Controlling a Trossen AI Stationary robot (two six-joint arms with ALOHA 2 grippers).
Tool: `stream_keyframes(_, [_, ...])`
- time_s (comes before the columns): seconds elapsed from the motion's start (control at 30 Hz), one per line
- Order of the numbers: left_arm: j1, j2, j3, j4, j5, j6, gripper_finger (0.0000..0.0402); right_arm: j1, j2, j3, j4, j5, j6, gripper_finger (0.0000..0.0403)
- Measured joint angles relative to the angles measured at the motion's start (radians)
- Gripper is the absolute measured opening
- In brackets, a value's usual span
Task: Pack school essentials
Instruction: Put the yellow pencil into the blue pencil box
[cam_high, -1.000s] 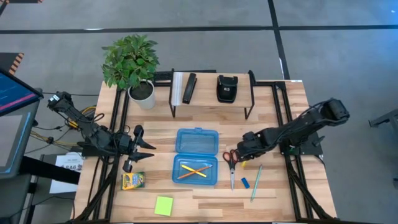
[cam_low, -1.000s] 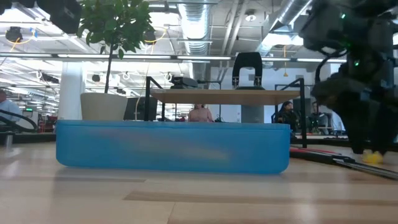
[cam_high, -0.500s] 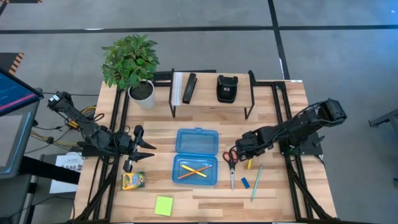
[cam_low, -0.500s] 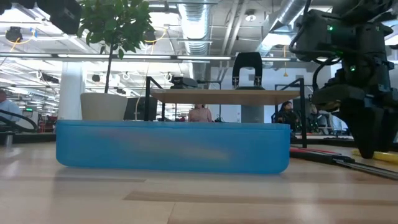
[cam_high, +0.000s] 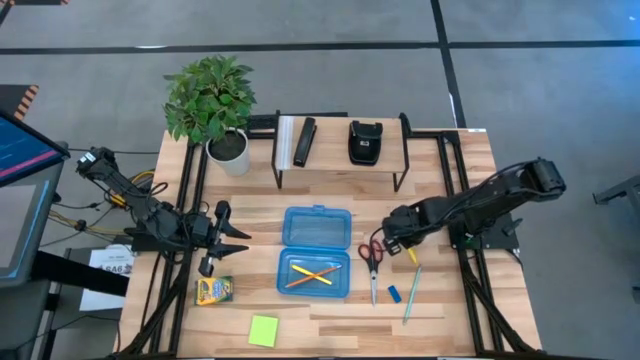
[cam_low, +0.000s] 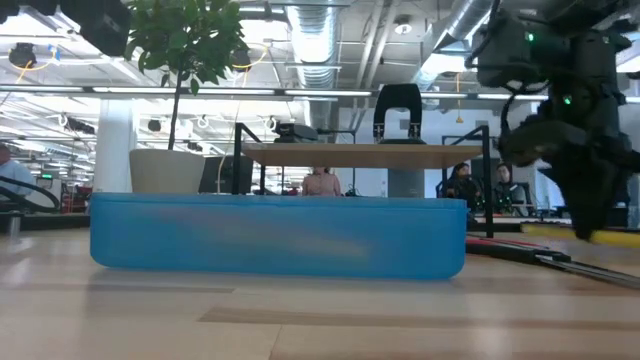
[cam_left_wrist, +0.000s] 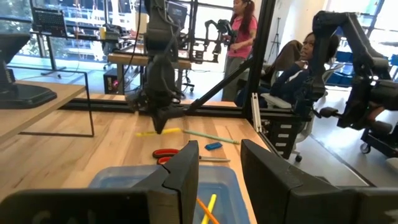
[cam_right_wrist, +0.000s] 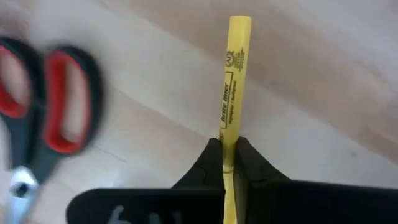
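Note:
My right gripper (cam_high: 400, 240) is shut on a yellow highlighter (cam_right_wrist: 235, 74) just right of the red-handled scissors (cam_high: 371, 262). The blue case lies open at the table's middle, and its base (cam_high: 315, 274) holds an orange and a yellow pencil. A small blue eraser (cam_high: 394, 294) and a light-blue pen (cam_high: 411, 293) lie on the wood near the scissors. The crayon box (cam_high: 213, 291) and the lime sticky-note pad (cam_high: 263, 330) lie near the front left. My left gripper (cam_high: 235, 240) waits open at the left, above the crayon box. My right gripper pinches the highlighter's barrel (cam_right_wrist: 228, 127) between its two fingers, which come from above and lie across it. One yellow end sticks out past the fingertips (cam_right_wrist: 211, 155). In the low view the highlighter (cam_low: 600, 234) lies about level, just off the table.
A black-framed shelf (cam_high: 340, 150) at the back holds a black bar (cam_high: 304, 141) and a black pouch (cam_high: 364, 142). A potted plant (cam_high: 212, 100) stands at the back left. People sit and stand in the room beyond the table.
My right gripper has shut on the yellow highlighter and has risen a little with it. The highlighter's free end has swung toward the table's right and far edges. The left arm has kept still.

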Motion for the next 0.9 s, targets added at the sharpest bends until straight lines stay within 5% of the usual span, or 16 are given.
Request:
stream_keyframes(0.47, [0.0,0.0,0.0,-0.002,-0.005,0.001,0.0107,0.001,-0.023,0.198,0.185,0.077,-0.236,0.0022])
stream_keyframes(0.9, [0.0,0.0,0.0,-0.027,-0.006,-0.013,0.0107,0.052,0.338,0.608,0.295,0.068,-0.6,0.0037])
